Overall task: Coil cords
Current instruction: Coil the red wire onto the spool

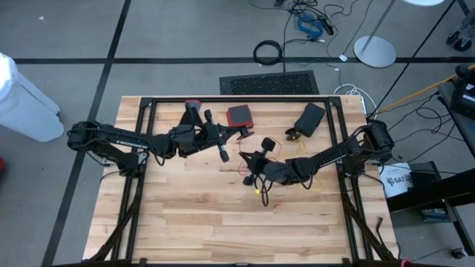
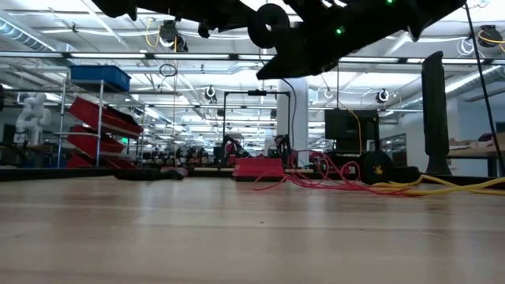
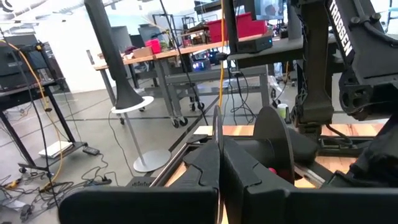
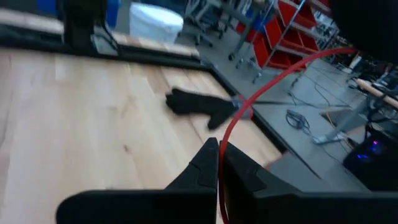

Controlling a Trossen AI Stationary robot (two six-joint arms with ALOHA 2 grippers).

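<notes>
The right pincer (image 4: 219, 163) is closed, its two fingers pressed together on a thin red cord (image 4: 261, 84) that arcs up out of them. From above, the right pincer (image 1: 251, 162) sits near the middle of the table (image 1: 185, 222), with red and yellow cords (image 1: 257, 187) trailing just beneath it. The left pincer (image 3: 219, 155) is also shut, holding a black spool; it hangs above the table's far side (image 1: 223, 144). A black glove (image 4: 199, 104) lies near the table's edge.
</notes>
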